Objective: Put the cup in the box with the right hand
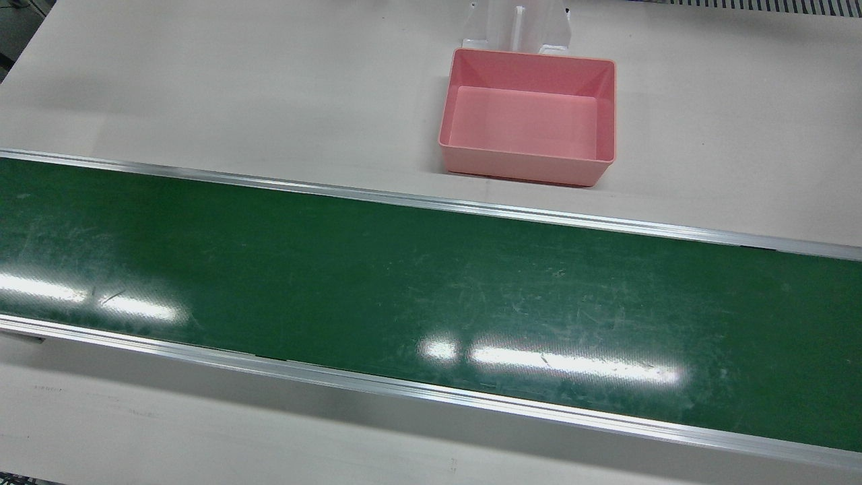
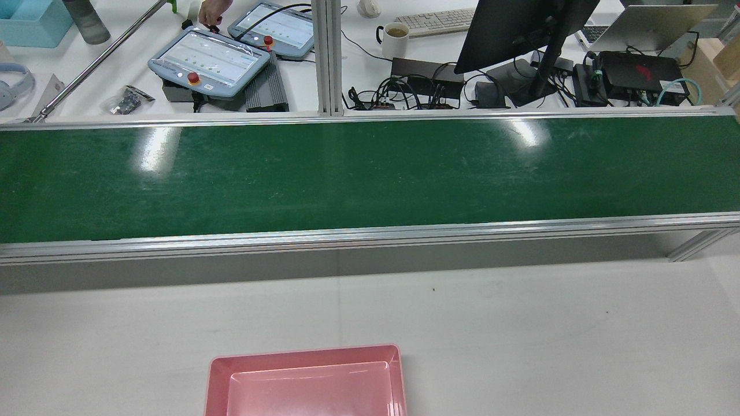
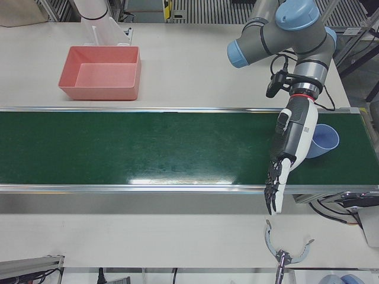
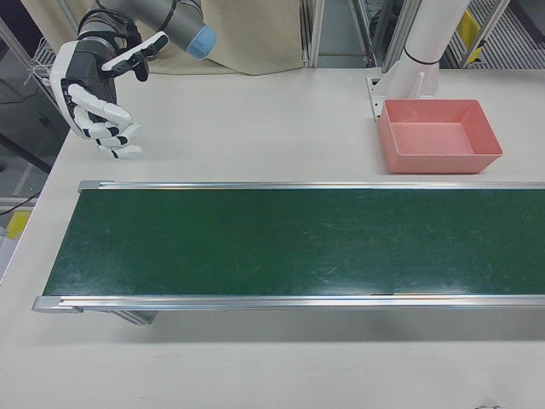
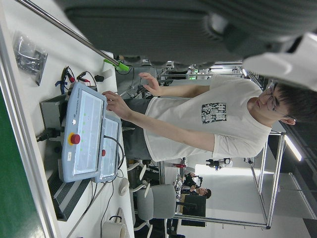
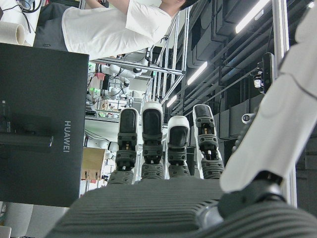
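Left-front view: left hand (image 3: 288,155) hangs over belt (image 3: 148,148), fingers straight, empty; blue cup (image 3: 323,141) just behind it on belt. Right-front view: right hand (image 4: 95,94) open w/ fingers spread, empty; pink box (image 4: 438,136) well apart across table.

We see a glossy, scuffed green belt (image 1: 431,296) framed by brushed metal rails (image 1: 431,202). The pink box (image 1: 528,114) looks like smooth, slightly shiny plastic; the counter (image 1: 202,81) is matt off-white, and the blue cup (image 3: 323,141) is smooth plastic.
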